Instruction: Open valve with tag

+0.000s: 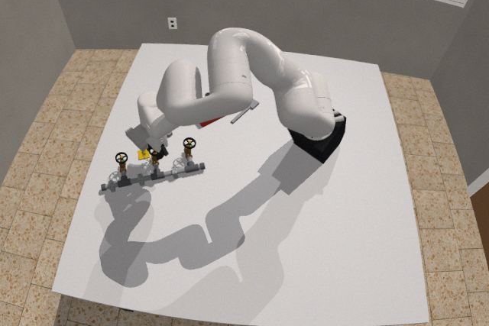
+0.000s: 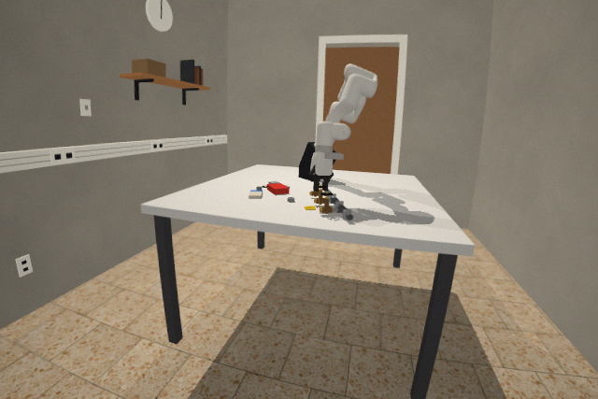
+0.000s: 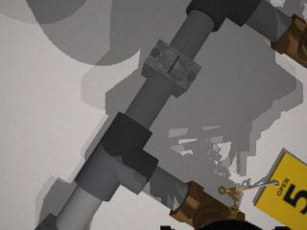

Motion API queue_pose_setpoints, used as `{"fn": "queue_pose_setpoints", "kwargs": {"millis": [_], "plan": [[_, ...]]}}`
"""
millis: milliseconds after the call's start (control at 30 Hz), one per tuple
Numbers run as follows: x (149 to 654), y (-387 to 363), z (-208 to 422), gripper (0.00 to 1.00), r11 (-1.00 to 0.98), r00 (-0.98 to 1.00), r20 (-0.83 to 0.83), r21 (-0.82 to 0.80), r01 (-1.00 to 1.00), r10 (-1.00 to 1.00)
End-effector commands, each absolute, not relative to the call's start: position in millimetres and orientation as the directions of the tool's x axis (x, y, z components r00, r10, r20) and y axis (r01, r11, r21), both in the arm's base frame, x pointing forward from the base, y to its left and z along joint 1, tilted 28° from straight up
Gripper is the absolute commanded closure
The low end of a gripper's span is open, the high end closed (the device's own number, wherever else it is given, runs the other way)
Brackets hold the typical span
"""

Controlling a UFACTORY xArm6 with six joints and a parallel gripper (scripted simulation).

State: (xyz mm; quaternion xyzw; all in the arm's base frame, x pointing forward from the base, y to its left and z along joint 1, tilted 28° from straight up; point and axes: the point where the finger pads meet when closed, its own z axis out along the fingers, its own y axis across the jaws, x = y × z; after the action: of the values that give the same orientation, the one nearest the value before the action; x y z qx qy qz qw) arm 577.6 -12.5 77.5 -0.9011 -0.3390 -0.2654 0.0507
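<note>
A grey pipe on the white table carries three brass valves with black handwheels. The left valve and the right valve stand free. My gripper is down on the middle valve and shut on its handwheel, which only shows as a dark edge at the bottom of the wrist view. A yellow tag reading "OPEN 5" hangs by a small chain from this middle valve's brass body.
A red box, a white and blue item and a small grey piece lie behind the valves. The arm's black base stands towards one side of the table. A pipe clamp sits between the valves.
</note>
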Motion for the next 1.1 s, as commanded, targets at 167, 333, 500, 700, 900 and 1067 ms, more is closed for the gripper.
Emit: {"fn": "queue_pose_setpoints", "kwargs": {"millis": [167, 333, 500, 700, 900, 1067], "plan": [[578.7, -13.0, 79.4, 1.00, -0.440, 0.238, 0.494, 0.348, 0.828, 0.837], [578.7, -13.0, 79.4, 1.00, -0.397, 0.195, 0.475, 0.373, 0.839, 0.858], [578.7, -13.0, 79.4, 1.00, -0.378, 0.177, 0.467, 0.383, 0.843, 0.866], [578.7, -13.0, 79.4, 0.00, -0.375, 0.174, 0.466, 0.384, 0.844, 0.868], [578.7, -13.0, 79.4, 0.00, -0.375, 0.174, 0.466, 0.384, 0.844, 0.868], [578.7, -13.0, 79.4, 0.00, -0.375, 0.174, 0.466, 0.384, 0.844, 0.868]]}}
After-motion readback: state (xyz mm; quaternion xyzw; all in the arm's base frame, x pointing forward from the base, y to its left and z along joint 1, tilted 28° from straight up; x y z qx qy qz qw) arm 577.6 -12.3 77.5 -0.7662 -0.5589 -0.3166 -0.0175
